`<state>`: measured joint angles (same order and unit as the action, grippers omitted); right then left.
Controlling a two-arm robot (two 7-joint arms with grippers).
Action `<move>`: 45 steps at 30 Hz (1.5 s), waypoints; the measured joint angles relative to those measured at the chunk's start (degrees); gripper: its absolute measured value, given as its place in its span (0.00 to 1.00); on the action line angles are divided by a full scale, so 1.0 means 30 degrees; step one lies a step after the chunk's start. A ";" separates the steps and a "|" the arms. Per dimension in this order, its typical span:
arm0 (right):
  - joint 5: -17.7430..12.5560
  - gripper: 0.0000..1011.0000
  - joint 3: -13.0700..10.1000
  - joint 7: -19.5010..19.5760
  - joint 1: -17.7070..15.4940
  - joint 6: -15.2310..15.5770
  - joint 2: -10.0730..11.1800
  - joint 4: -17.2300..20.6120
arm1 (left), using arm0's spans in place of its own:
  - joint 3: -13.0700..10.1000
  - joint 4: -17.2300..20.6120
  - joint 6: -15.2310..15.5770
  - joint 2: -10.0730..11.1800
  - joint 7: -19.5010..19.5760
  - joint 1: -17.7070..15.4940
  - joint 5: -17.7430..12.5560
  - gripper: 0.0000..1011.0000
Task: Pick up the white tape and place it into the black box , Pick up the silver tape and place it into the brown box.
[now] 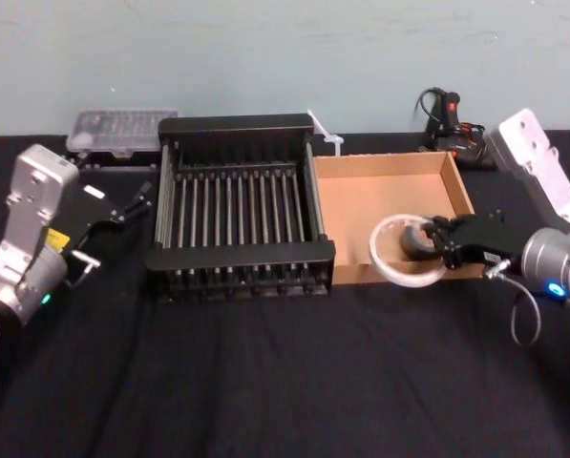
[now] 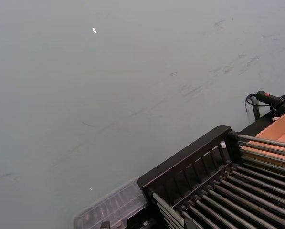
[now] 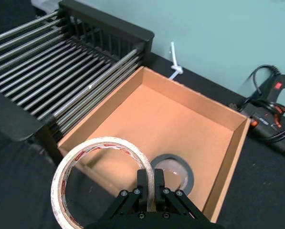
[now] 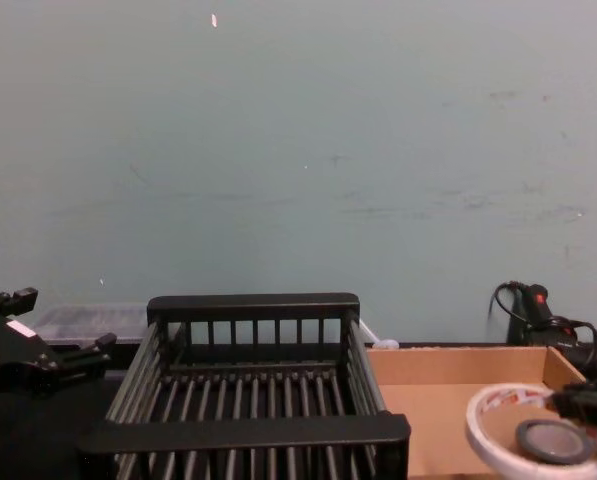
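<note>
My right gripper is shut on the wall of the white tape, a wide thin ring, and holds it over the front edge of the brown box. In the right wrist view the fingers pinch the white tape at its right side. The silver tape lies flat on the floor of the brown box, just beyond the ring. The black box stands left of the cardboard tray, with nothing in it. My left gripper rests open beside the crate's left side, apart from it.
A clear plastic case sits behind the crate at the back left. A black tool with red parts and a cable lies behind the brown box. A white zip tie lies between the boxes at the back. A black cloth covers the table.
</note>
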<state>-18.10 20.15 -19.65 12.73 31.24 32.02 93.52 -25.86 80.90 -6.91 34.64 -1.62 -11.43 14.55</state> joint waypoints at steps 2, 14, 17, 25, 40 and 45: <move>0.0147 0.09 -0.0038 0.0084 0.0264 0.0141 -0.0249 -0.0168 | 0.0001 0.0001 -0.0001 0.0000 0.0000 0.0000 0.0000 0.99; 0.0532 0.09 -0.0116 0.0257 0.1518 0.0858 -0.1627 -0.0818 | 0.0000 0.0001 -0.0001 0.0001 0.0000 0.0000 0.0001 0.99; 0.0618 0.09 -0.0021 0.0167 0.1923 0.0940 -0.1962 -0.1020 | 0.0001 0.0000 -0.0001 0.0000 0.0001 0.0000 0.0000 0.99; 0.1033 0.09 0.0633 -0.0334 0.3082 0.0852 -0.2669 -0.1749 | -0.0001 0.0001 -0.0001 0.0000 0.0000 -0.0001 0.0000 0.99; 0.1568 0.09 0.1823 -0.1137 0.4541 0.0376 -0.3671 -0.2896 | 0.0000 0.0002 -0.0001 0.0000 0.0000 -0.0001 0.0000 0.99; 0.1713 0.09 0.2273 -0.1413 0.5032 0.0169 -0.4044 -0.3315 | 0.0001 0.0001 -0.0001 0.0000 0.0000 0.0000 0.0000 0.99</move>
<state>-12.96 26.97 -23.89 27.83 31.75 19.89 83.58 -25.86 80.90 -6.91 34.64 -1.62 -11.43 14.55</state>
